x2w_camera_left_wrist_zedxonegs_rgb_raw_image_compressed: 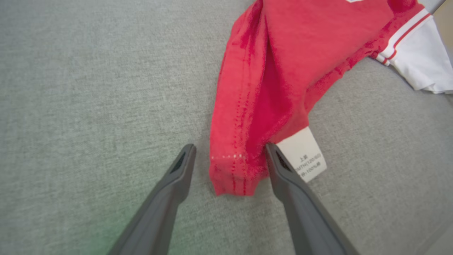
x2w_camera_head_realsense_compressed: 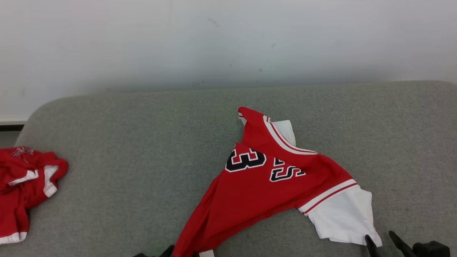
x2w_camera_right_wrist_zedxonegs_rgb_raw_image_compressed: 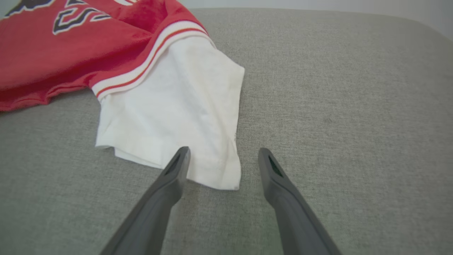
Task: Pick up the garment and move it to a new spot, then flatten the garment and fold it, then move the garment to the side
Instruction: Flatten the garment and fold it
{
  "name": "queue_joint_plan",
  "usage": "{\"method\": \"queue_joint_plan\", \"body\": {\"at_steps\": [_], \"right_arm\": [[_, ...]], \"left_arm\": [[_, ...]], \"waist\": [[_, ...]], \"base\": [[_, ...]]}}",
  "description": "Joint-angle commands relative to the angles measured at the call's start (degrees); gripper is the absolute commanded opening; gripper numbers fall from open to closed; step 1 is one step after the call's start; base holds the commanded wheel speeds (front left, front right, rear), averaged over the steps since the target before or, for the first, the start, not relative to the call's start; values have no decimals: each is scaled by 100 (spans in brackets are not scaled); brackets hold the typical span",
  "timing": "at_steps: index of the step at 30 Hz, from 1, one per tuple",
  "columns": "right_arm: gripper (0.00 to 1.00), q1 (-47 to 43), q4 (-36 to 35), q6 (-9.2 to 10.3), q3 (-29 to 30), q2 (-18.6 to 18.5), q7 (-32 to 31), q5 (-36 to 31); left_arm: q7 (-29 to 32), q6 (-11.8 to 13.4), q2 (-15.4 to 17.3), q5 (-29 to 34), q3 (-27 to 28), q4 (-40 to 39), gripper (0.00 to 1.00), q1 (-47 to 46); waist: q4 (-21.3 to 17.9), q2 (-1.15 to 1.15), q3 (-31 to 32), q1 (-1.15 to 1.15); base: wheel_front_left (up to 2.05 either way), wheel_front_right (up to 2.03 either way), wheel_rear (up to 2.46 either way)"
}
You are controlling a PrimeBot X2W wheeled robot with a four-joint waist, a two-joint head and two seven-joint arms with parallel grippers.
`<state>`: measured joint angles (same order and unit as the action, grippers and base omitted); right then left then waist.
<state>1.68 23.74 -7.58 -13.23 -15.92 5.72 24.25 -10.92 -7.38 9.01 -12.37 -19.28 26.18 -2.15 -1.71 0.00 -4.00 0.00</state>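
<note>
- Currently, the red jersey with white sleeves and black lettering (x2w_camera_head_realsense_compressed: 271, 185) lies rumpled right of centre on the grey fabric-covered padded bench (x2w_camera_head_realsense_compressed: 107, 178). Its long axis runs on a slant from its red hem corner (x2w_camera_left_wrist_zedxonegs_rgb_raw_image_compressed: 230, 170) at the near edge to a shoulder point at the far side.
- The left jaws stand wide open and hold nothing. They straddle that hem corner, which lies straight ahead between the two tips, and one tip is touching the cloth just beside the white care label (x2w_camera_left_wrist_zedxonegs_rgb_raw_image_compressed: 304, 159).
- The right jaws are equally wide open and empty. They straddle the near corner of the white near sleeve (x2w_camera_right_wrist_zedxonegs_rgb_raw_image_compressed: 177, 117), and one tip overlaps its hem.
- Neither arm is nearer overall, since each already sits at its own corner. The judgement is that a closing pinch on both sides would let the jersey be stretched flat along the line between the two corners.
- Count: two garments, the jersey and a crumpled red-and-white garment (x2w_camera_head_realsense_compressed: 25, 185) well apart at the left edge. The jersey shows two white sleeves and one label, and there are two sets of jaws.
</note>
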Motion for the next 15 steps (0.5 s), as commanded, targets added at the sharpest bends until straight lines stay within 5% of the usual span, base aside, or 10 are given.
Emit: {"method": "queue_joint_plan", "body": {"at_steps": [1, 12, 15], "right_arm": [[100, 144, 118, 17, -37, -3, 34, 72], [100, 734, 743, 17, -489, 39, -27, 262], [100, 913, 1032, 17, -671, 110, -76, 331]], "left_arm": [[-50, -8, 33, -196, -112, 58, 100, -101], [-179, -8, 173, -595, -551, 321, 98, -384], [-200, -9, 168, -674, -688, 429, 69, -456]], "waist": [[3, 0, -74, 0], [50, 0, -261, 0], [56, 0, -284, 0]], "base": [[0, 0, 0], [0, 0, 0], [0, 0, 0]]}}
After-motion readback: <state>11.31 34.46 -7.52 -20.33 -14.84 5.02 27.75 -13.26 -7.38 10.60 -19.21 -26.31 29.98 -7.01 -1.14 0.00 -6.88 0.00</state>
